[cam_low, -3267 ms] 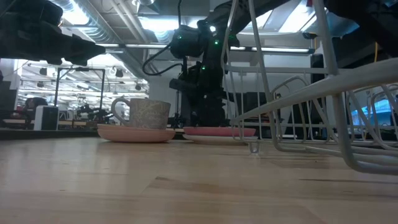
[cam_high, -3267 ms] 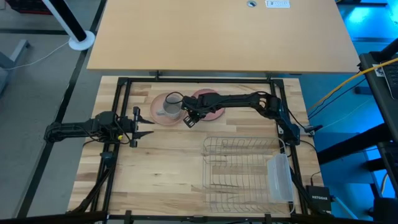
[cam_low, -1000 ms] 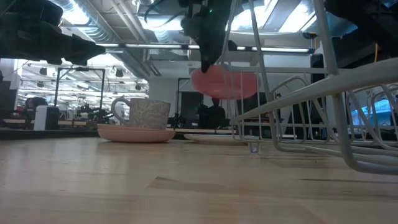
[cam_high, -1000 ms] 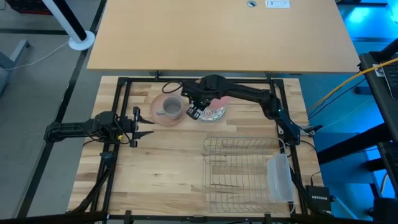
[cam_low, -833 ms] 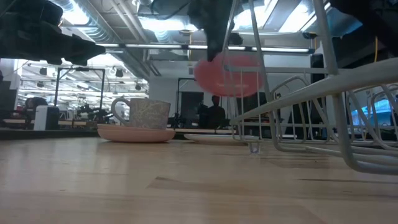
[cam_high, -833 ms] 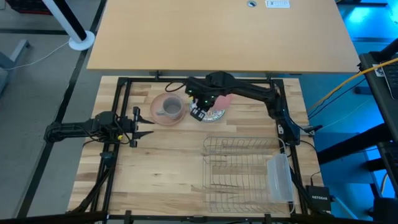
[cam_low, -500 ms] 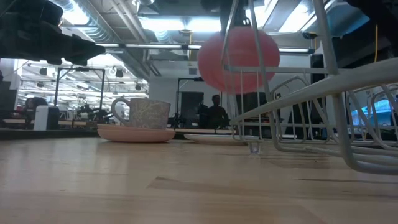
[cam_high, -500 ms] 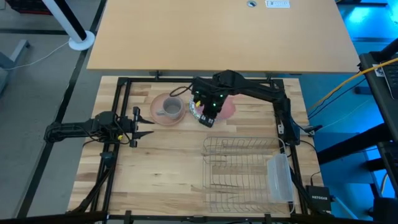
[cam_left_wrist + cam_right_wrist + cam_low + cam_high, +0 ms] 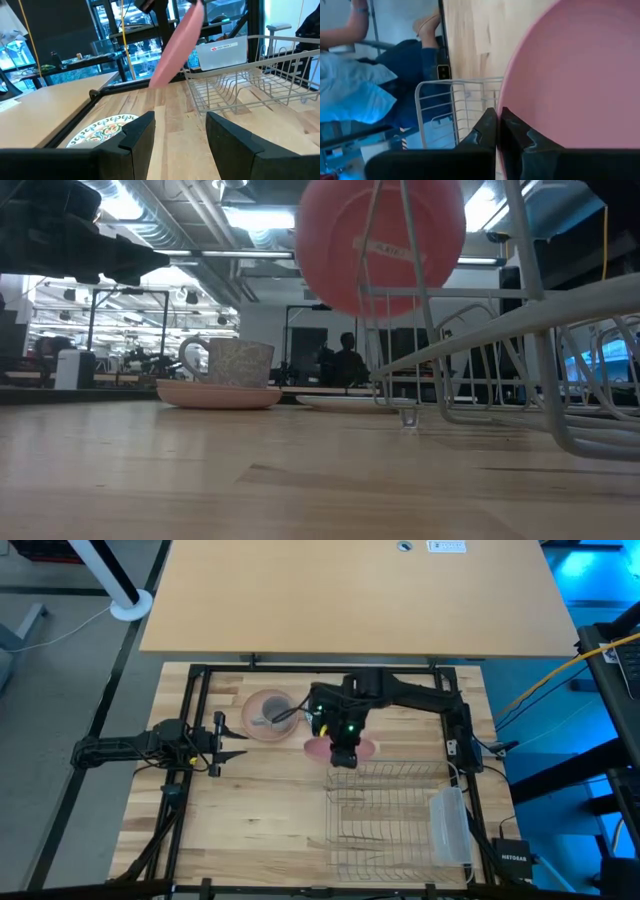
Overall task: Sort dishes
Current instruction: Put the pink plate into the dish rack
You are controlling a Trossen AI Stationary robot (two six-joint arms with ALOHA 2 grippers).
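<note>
pink plate (image 9: 380,242) lifted toward rack (image 9: 385,802), empty

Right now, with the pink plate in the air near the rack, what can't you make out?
- High view: patterned plate, hidden under the right arm.
- Low view: right gripper, cut off by the top edge above the pink plate.
- Right wrist view: wire rack slots, blocked by the plate.

I've lifted one pink plate (image 9: 380,242) off the table with the right gripper (image 9: 343,754) and carried it from beside the mug's plate toward the wire rack (image 9: 395,815), tipping it from flat up onto its edge. Its removal uncovered the patterned plate (image 9: 105,129), which lay beneath.
</note>
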